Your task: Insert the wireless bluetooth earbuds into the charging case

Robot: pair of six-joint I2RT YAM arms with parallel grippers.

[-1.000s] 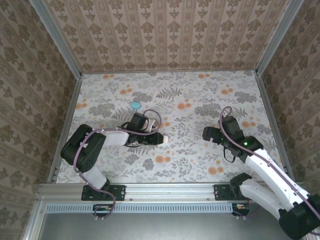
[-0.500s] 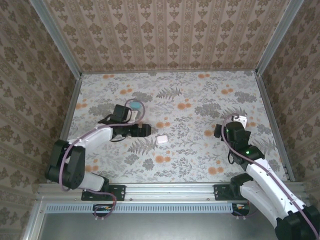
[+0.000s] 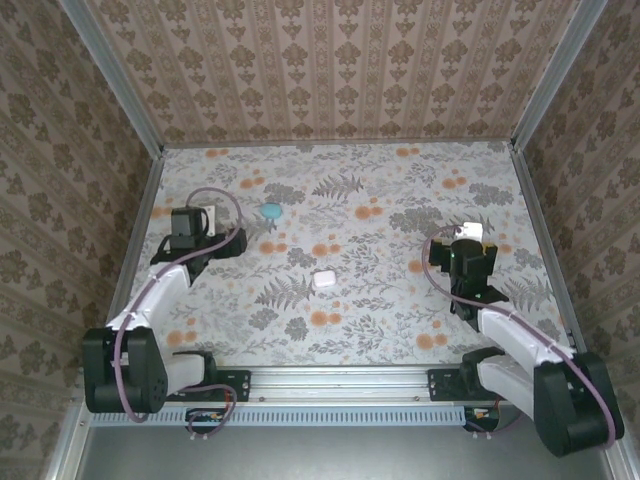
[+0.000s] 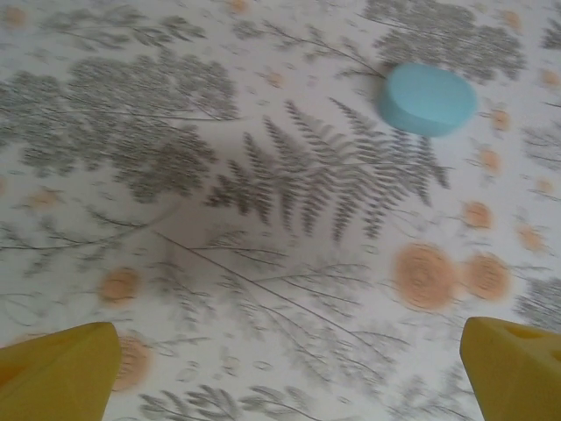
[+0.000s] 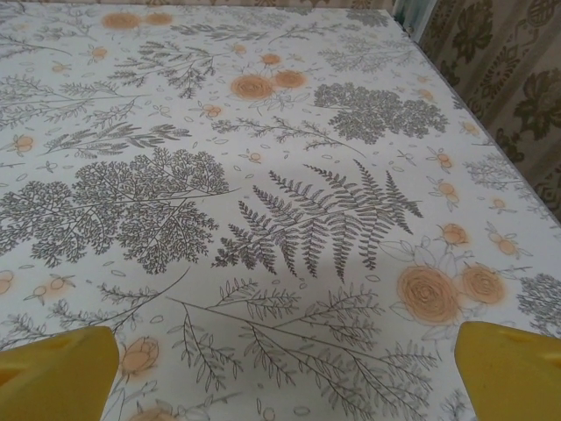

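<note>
The teal charging case (image 3: 271, 211) lies on the counter (image 3: 380, 190) left of centre, toward the back. From the left wrist it is a smooth rounded puck with no seam or opening to be seen. The white case (image 3: 323, 280) sits well apart from it, nearer the arms and close to the middle of the counter. From above it is too small to tell whether its lid is up. The earbuds cannot be made out at this size.

The left gripper (image 4: 285, 368) hangs over bare counter near the left wall, the teal case ahead and to its right. Its yellow fingertips (image 4: 57, 368) are cut off at the bottom corners, spread wide with nothing between them. The right gripper (image 5: 280, 368) is near the right side. Its fingertips (image 5: 517, 364) are spread wide in the same way over bare cloth.

The counter is covered in a pale print of grey ferns and orange flowers, blurred in the left wrist view. Brown patterned wallpaper (image 3: 340, 70) lines the walls on three sides, with metal posts (image 3: 545, 75) in the corners and a metal rail (image 3: 330, 380) along the near edge.
</note>
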